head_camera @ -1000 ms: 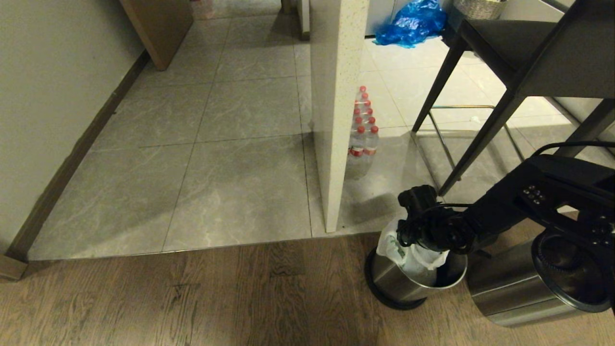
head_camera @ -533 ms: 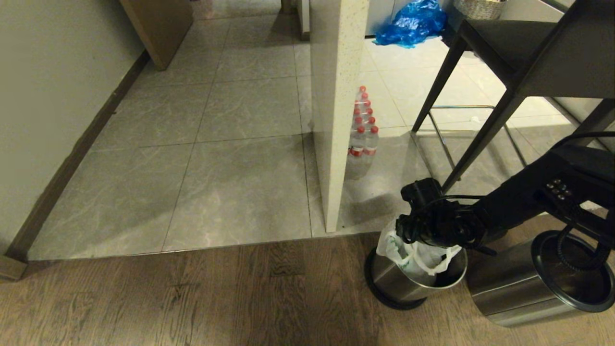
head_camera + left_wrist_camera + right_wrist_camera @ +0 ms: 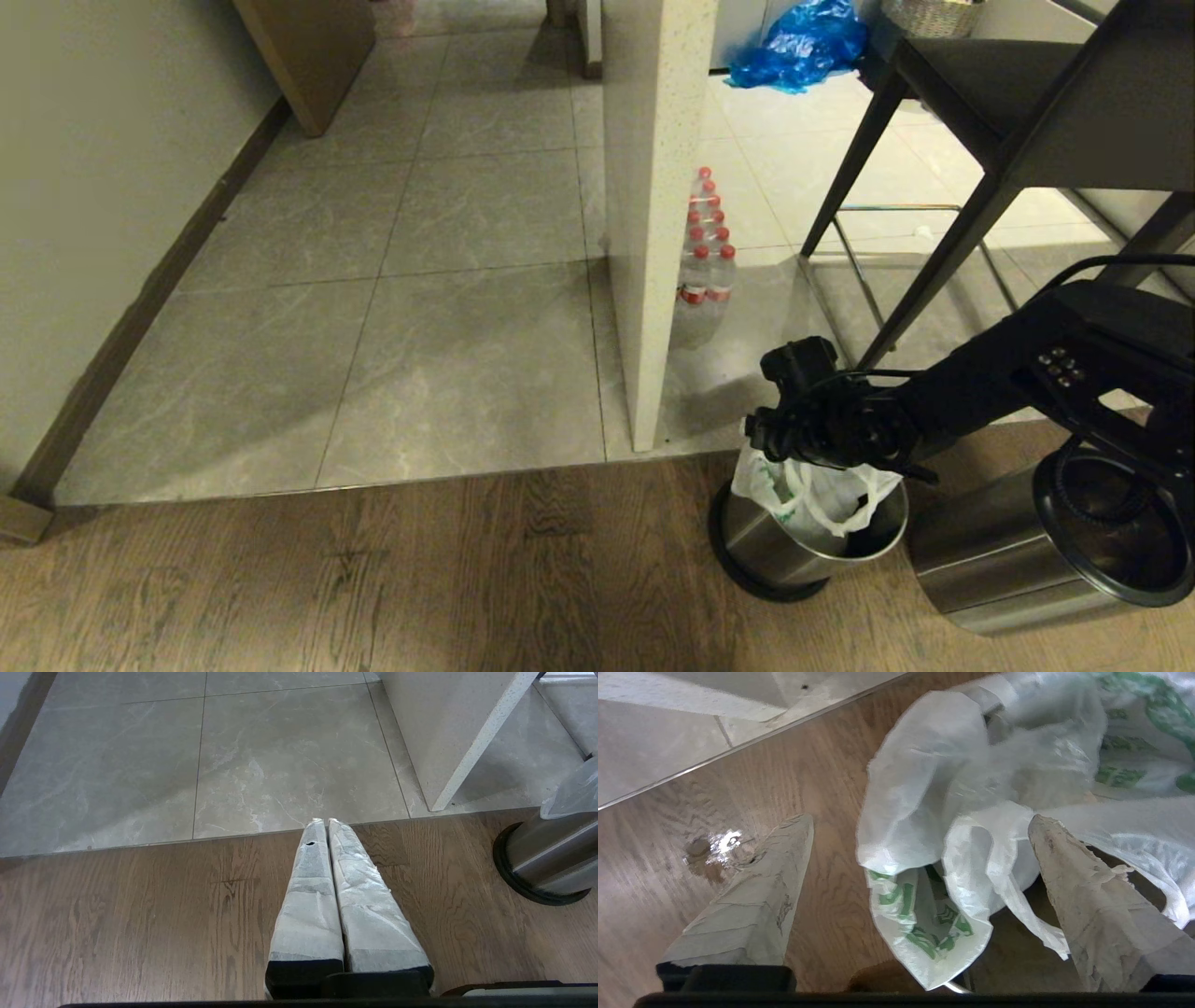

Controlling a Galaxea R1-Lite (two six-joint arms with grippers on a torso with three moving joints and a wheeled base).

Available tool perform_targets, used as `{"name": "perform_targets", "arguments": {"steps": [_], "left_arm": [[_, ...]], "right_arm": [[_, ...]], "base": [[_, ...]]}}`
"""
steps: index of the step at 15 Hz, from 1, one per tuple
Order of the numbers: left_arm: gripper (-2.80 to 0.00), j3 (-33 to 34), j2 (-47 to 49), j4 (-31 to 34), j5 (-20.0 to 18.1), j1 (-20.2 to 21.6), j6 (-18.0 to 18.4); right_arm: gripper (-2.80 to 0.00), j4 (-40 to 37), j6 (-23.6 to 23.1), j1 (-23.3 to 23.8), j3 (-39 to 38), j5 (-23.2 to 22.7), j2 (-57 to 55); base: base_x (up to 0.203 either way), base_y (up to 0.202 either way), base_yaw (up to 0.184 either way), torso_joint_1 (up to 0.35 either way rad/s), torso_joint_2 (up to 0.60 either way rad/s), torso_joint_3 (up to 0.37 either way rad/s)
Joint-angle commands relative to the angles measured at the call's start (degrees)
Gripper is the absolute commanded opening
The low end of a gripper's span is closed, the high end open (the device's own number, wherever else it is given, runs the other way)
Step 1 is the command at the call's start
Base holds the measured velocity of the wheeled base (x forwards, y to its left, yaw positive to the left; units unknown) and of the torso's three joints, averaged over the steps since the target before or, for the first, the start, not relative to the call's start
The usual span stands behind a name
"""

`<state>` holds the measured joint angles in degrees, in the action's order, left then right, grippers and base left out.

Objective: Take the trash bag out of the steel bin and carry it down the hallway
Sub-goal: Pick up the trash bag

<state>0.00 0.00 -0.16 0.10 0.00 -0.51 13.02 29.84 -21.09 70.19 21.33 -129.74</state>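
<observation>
Right gripper [image 3: 920, 821] agape over trash bag [image 3: 971, 788]

floor [image 3: 448, 308] grey marbled tile, then wood planks [image 3: 373, 579] | beige wall [image 3: 84, 187] — dark baseboard | speckled pillar [image 3: 653, 187]

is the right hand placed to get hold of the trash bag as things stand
Probably yes: the right hand is open just above the steel bin, and the trash bag bunches between its fingers with nothing in the way.

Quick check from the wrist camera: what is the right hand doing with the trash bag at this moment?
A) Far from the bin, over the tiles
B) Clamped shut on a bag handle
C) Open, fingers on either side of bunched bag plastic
C: the right hand is open, its fingers flanking a fold of the trash bag, not pinching it.
</observation>
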Motion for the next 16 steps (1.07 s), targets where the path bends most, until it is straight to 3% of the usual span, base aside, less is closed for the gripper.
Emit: {"name": "perform_targets", "arguments": {"steps": [1, 7, 16], "left_arm": [[-2.8, 0.0, -0.09, -0.02, -0.01, 0.0, -0.02], [-2.8, 0.0, -0.09, -0.02, -0.01, 0.0, -0.02], [-2.8, 0.0, -0.09, -0.02, -0.01, 0.0, -0.02]], "right_arm": [[0.0, -0.2, 0.13, -0.32, 0.67, -0.05, 0.6], [0.0, -0.3, 0.03, -0.94, 3.29, -2.63, -0.87], [0.0, -0.19, 0.39, -0.91, 7.75, -2.8, -6.83]], "base": [[0.0, 0.0, 0.0, 0.0, 0.0, 0.0], [0.0, 0.0, 0.0, 0.0, 0.0, 0.0], [0.0, 0.0, 0.0, 0.0, 0.0, 0.0]]}}
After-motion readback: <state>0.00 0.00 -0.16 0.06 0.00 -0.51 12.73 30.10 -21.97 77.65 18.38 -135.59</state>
